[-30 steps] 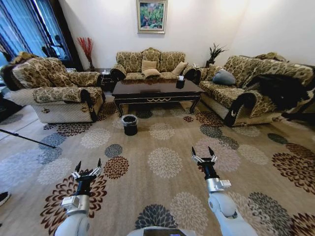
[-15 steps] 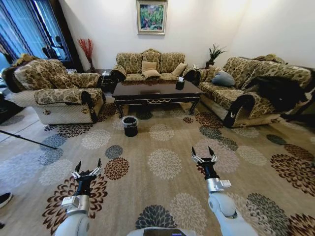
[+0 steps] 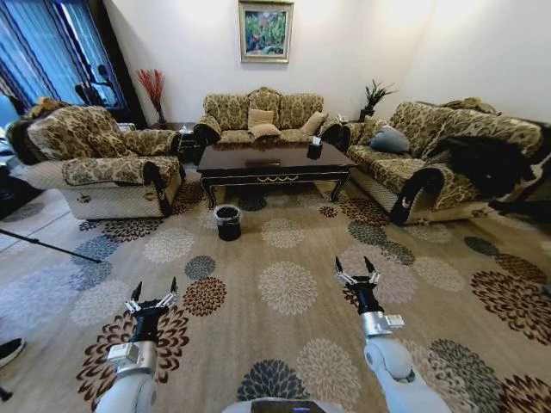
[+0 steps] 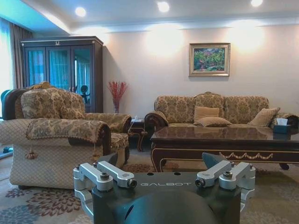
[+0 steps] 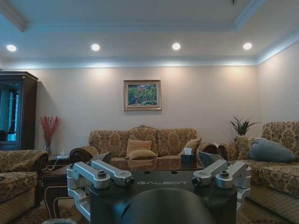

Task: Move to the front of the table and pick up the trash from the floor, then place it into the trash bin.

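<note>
The table (image 3: 274, 160) is glossy dark wood with gold scrollwork. The trash bin (image 3: 228, 221) is black with a filmy plastic liner. Sofas wear patterned woven cloth; the carpet looks matt, flower-printed.

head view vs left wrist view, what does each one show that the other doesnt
Head view alone: the trash bin on the carpet before the table's left front corner, the right claw open over the carpet, and the right-hand sofa. Left wrist view alone: the ceiling lights. Both: the table, the open left claw, the back sofa, the painting.
</note>
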Robot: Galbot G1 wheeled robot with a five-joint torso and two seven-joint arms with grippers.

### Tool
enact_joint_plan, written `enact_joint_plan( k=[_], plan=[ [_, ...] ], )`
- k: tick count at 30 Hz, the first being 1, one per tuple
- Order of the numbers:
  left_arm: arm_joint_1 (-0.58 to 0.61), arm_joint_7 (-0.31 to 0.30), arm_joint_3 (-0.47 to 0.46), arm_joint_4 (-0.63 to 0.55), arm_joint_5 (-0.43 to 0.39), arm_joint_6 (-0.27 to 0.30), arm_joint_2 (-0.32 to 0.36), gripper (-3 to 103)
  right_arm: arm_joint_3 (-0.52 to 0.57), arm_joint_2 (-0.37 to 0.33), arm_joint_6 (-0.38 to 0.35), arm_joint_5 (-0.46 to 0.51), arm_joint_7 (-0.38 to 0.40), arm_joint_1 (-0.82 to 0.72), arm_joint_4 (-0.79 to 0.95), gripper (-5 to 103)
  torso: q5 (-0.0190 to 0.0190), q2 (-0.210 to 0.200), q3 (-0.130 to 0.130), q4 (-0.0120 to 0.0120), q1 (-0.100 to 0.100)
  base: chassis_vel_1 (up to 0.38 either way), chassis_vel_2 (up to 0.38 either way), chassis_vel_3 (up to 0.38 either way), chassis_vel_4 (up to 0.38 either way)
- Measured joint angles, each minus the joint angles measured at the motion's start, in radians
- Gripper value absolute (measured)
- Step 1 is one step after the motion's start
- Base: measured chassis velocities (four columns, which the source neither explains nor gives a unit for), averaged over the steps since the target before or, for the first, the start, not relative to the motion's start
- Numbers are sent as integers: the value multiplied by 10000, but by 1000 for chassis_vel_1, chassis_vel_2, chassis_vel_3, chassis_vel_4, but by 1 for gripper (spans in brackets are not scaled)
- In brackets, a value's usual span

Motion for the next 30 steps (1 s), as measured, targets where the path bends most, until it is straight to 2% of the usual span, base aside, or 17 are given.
enact_joint_plan(
  k=[30],
  plan=[
    [0,0,0,0,0,0,0,100,0,0,0,0,0,0,0,100,0,1443,803,0,643,0,0,0,0]
  ],
)
